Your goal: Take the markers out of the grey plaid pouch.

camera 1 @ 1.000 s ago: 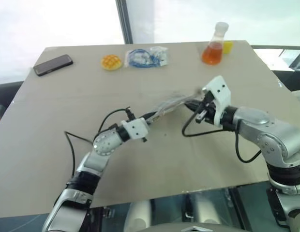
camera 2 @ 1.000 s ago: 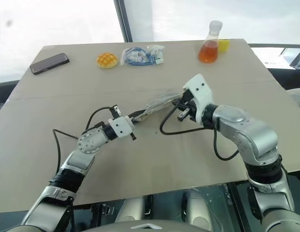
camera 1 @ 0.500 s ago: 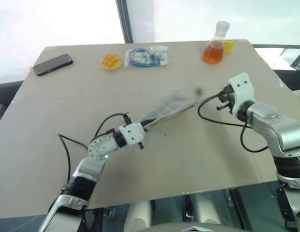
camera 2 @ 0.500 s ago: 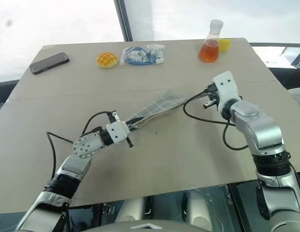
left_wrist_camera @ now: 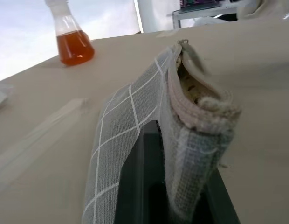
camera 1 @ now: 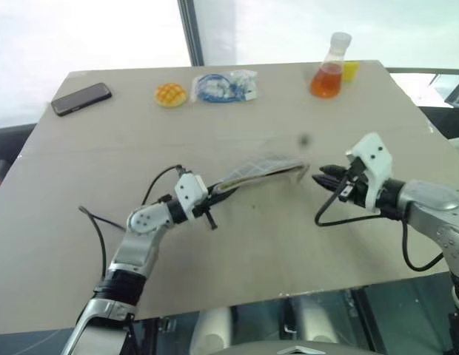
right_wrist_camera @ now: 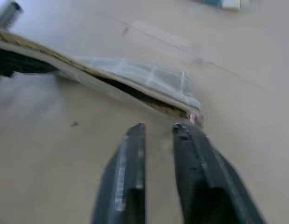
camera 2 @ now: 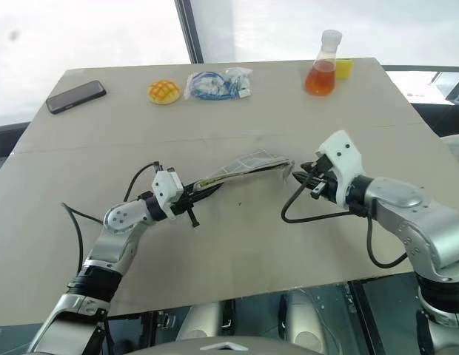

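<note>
My left gripper (camera 1: pixel 215 194) is shut on the near end of the grey plaid pouch (camera 1: pixel 260 168) and holds it just above the table (camera 1: pixel 237 251). The pouch is turned on edge. In the left wrist view the cloth (left_wrist_camera: pixel 135 107) is pinched between the black fingers (left_wrist_camera: pixel 140 182), and the mouth gapes onto its yellowish lining (left_wrist_camera: pixel 196 93). My right gripper (camera 1: pixel 323 176) hangs open and empty a short way off the pouch's far end, pointing at the mouth (right_wrist_camera: pixel 149 95). The markers are hidden.
Along the far edge lie a dark phone (camera 1: pixel 81 98), a yellow bun-like thing (camera 1: pixel 170 95), a clear bag with blue cable (camera 1: pixel 223 86), a flask of orange liquid (camera 1: pixel 326 74) and a small yellow object (camera 1: pixel 349 71).
The right gripper drew away from the pouch's far end to the right, then came back lower, close to the mouth. The left wrist rolled, turning the pouch onto its edge.
</note>
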`<state>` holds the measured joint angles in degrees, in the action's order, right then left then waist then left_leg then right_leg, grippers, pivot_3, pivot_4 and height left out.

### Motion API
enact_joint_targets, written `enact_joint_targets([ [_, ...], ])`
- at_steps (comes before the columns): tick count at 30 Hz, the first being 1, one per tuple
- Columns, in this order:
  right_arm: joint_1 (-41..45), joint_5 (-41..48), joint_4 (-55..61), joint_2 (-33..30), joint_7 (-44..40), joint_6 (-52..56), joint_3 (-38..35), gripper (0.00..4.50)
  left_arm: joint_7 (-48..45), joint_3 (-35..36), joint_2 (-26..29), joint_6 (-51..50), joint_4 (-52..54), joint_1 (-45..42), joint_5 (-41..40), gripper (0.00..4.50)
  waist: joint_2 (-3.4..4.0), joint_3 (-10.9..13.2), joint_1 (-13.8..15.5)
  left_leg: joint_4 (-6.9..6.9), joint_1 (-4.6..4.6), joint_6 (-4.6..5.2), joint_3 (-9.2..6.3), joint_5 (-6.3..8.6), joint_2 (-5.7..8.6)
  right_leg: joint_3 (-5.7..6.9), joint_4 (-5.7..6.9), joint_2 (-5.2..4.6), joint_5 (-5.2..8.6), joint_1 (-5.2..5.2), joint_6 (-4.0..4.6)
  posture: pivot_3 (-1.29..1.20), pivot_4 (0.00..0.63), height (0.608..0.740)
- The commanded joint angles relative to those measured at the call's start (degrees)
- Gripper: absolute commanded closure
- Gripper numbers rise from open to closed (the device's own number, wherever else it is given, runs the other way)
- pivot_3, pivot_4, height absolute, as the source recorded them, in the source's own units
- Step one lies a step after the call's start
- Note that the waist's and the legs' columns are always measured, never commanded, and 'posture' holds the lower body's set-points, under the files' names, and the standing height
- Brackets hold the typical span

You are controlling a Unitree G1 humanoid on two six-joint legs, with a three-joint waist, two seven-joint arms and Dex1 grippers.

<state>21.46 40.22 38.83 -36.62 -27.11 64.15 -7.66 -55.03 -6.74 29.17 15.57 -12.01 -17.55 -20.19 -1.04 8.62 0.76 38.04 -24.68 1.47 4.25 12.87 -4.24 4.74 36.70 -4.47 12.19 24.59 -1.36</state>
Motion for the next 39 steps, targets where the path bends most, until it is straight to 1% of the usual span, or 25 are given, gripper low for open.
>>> enact_joint_targets([
  [1,4.2,1.0,0.5,5.3,4.5,1.4,3.0,4.42,-2.9,1.7,-0.6,-0.4,1.6,-1.5,-2.3,4.50,0.00,0.0,-0.4,0.00,0.03,0.00,0.00,0.00,-0.01,-0.01,0.01,0.01,0.01,0.00,0.01,0.00,0.150,0.740],
  [3,6.1,-0.7,-1.0,7.4,6.1,1.2,5.8,4.42,-3.9,1.7,-0.9,-0.5,2.1,-1.5,-2.3,4.50,0.02,0.0,-0.4,0.02,0.05,0.00,-0.02,0.00,-0.01,-0.04,0.06,0.04,0.00,0.01,0.02,0.00,0.150,0.740],
  [6,8.2,-2.5,-4.1,10.1,7.9,0.2,8.3,4.42,-4.2,2.0,-1.4,-1.2,3.2,-1.4,-2.2,4.50,0.02,0.0,-0.2,0.02,0.00,0.00,-0.04,0.00,0.00,-0.03,0.06,0.06,-0.01,0.02,0.05,0.00,0.150,0.740],
  [12,8.3,-6.6,-6.3,9.1,6.9,-1.7,13.4,4.42,-3.2,2.9,-2.4,-4.2,5.9,-1.3,-2.8,4.50,0.01,0.0,0.0,0.01,-0.09,0.01,-0.01,0.01,0.04,-0.03,-0.04,0.03,-0.22,0.02,-0.04,0.00,0.150,0.740],
  [17,7.1,-4.8,-3.0,7.6,5.4,-0.5,11.3,4.42,-2.5,3.7,-2.8,-6.0,7.1,-1.3,-2.5,4.50,0.01,0.0,0.0,-0.01,-0.06,0.01,-0.07,0.01,0.02,0.00,0.00,0.06,-0.15,0.03,-0.14,0.00,0.150,0.740],
  [21,6.0,-4.8,-3.2,7.4,5.8,-0.3,11.1,4.42,-2.5,3.6,-3.2,-6.5,8.4,-0.7,-2.4,4.50,0.01,0.0,0.0,-0.01,-0.04,0.01,-0.05,0.01,0.02,-0.01,0.00,0.05,-0.14,0.02,-0.15,0.00,0.150,0.740],
  [29,6.6,-8.8,-9.8,8.4,5.2,-3.4,15.0,4.42,-3.1,3.3,-3.3,-6.6,10.7,0.0,-2.5,4.50,0.01,0.0,0.0,-0.01,-0.04,0.01,-0.04,0.00,0.02,-0.02,0.00,0.06,-0.14,0.02,-0.14,0.00,0.150,0.740],
  [35,6.9,-8.4,-8.2,8.0,3.7,-2.5,15.4,4.42,-2.1,4.3,-3.3,-9.6,11.9,0.2,-3.7,4.50,0.02,0.0,0.0,-0.01,-0.05,0.01,-0.05,0.01,0.02,-0.02,-0.01,0.06,-0.15,0.03,-0.14,0.00,0.150,0.740],
  [38,7.6,-16.0,-11.4,6.2,3.5,-8.9,21.6,4.42,-3.6,3.8,-3.2,-14.6,14.1,0.9,-7.1,4.50,0.02,0.0,-0.1,-0.02,-0.05,0.01,-0.05,0.01,0.02,-0.02,-0.01,0.06,-0.14,0.03,-0.16,0.00,0.150,0.740],
  [39,8.4,-19.1,-12.0,3.8,1.5,-11.2,25.5,4.42,-4.2,3.6,-3.1,-17.2,15.0,1.2,-8.7,4.50,0.03,0.0,-0.1,-0.02,-0.04,0.01,-0.03,0.01,0.02,-0.02,-0.01,0.05,-0.12,0.04,-0.17,0.00,0.150,0.740],
])
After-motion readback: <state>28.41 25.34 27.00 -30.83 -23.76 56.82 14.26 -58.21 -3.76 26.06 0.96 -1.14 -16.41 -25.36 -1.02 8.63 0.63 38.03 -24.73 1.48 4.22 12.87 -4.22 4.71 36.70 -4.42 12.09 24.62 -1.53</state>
